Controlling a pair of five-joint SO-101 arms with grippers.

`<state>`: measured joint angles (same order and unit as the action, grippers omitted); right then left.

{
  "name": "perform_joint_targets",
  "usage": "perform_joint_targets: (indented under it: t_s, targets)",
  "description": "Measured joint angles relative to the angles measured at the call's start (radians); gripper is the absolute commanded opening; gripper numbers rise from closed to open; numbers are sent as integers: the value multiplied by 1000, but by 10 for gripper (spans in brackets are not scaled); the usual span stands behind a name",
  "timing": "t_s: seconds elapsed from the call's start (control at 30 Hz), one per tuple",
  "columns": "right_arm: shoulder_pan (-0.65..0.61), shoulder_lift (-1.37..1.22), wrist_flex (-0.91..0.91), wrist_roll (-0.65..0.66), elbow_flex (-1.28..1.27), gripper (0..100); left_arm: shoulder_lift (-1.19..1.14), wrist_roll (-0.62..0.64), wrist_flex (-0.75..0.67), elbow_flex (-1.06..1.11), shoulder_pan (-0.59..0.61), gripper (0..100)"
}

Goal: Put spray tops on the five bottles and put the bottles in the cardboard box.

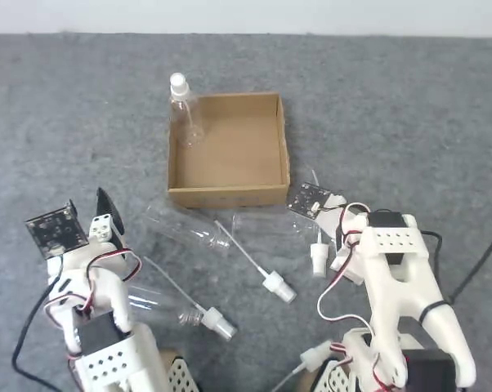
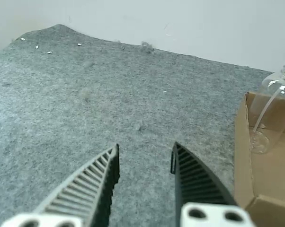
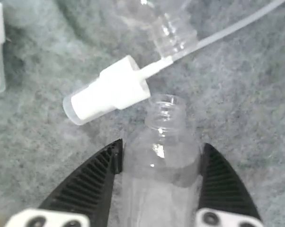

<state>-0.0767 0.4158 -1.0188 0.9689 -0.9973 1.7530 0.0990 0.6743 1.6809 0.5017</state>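
Observation:
The cardboard box (image 1: 266, 110) sits open mid-table, and one clear bottle with a spray top (image 1: 181, 106) (image 2: 270, 109) stands in its far left corner. Clear bottles lie in front of the box (image 1: 185, 224) (image 1: 266, 220); another, with a loose top beside it (image 1: 209, 318), lies nearer my arms. Loose spray tops (image 1: 279, 286) (image 1: 319, 258) lie between them. My right gripper (image 3: 161, 146) is closing on a topless clear bottle (image 3: 164, 142), whose neck is beside a white spray top (image 3: 107, 94). My left gripper (image 2: 145, 151) (image 1: 109, 214) is open over bare felt, left of the box.
Grey felt covers the table. A second bottle neck (image 3: 173, 33) and a spray top's thin tube (image 3: 237, 23) lie just beyond the bottle my right gripper is closing on. A black cable (image 1: 479, 261) runs along the right side.

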Motion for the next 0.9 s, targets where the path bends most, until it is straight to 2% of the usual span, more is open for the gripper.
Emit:
perform_joint_targets:
  t_s: [0.23, 0.43, 0.67, 0.9]
  targets:
    - [21, 0, 0, 3, 0, 7, 0, 0, 0, 0, 0, 170]
    - [18, 0, -74, -5, 29, 7, 0, 0, 0, 0, 0, 170]
    - [11, 0, -227, -296, 212, 7, 0, 0, 0, 0, 0, 170]
    - [-137, 0, -362, -658, 347, 7, 0, 0, 0, 0, 0, 170]
